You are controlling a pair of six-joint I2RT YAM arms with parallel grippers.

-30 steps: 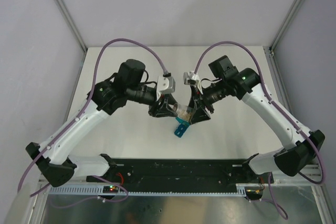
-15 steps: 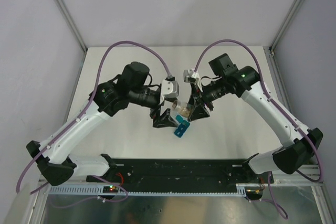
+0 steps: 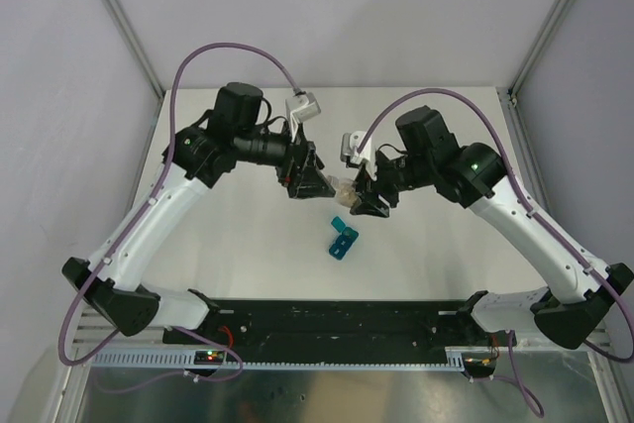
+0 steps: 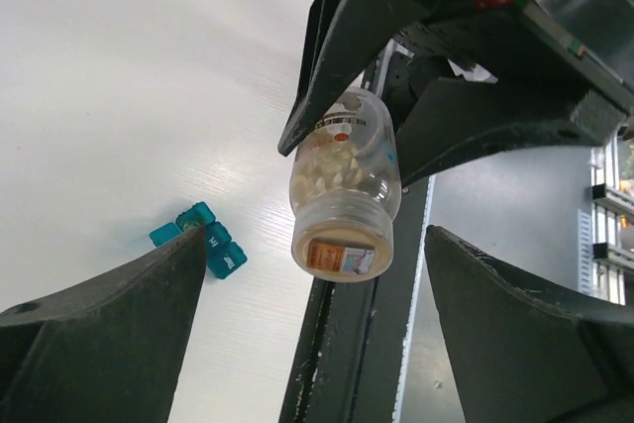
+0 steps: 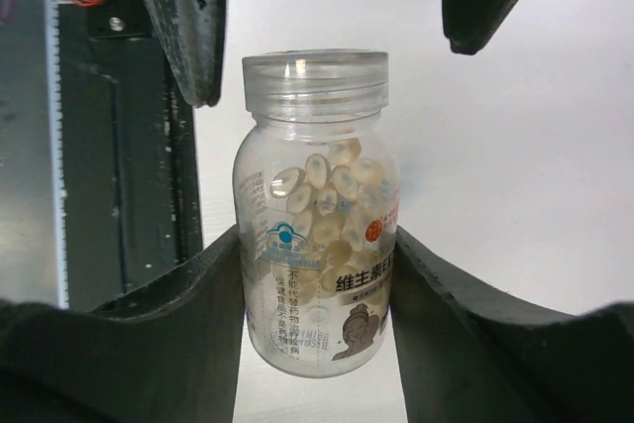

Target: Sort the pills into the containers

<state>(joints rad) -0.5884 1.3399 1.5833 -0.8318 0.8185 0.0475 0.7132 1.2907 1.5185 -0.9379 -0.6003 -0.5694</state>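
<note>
While the small round clear plastic bottle of pale oval pills [image 5: 317, 235] is held off the white tabletop [image 4: 119, 96], clamped at its lower body between the right fingers [image 5: 139, 344], most of the risk is carried by that 1 grip. The left fingers [image 4: 99, 344] are spread wide apart, 1 on each side of the clear screw cap [image 5: 315, 81], and nothing is touched by them. If they are closed off-centre on the cap, the bottle could be levered sideways and slipped out of the right fingers. The bottle is seen lying close to level, cap toward the left fingers, so once the cap is loosened pills could be poured out and scattered.

The small teal-blue plastic strip of 3 joined square compartments [image 4: 213, 250] is lying on the tabletop below both sets of fingers, on the side of the arm bases and well apart from the bottle. Anything spilled from up there would likely be bounced past it. Whether its lids are open cannot be told.

On the bottle's printed label [image 5: 347, 289], Chinese characters are shown. The large line appears to begin 维生素, and the smaller lines, a round red-orange mark and a drawn figure are too small to be read. An orange-and-white sticker [image 4: 340, 257] is seen at the cap end, and its writing cannot be made out.
</note>
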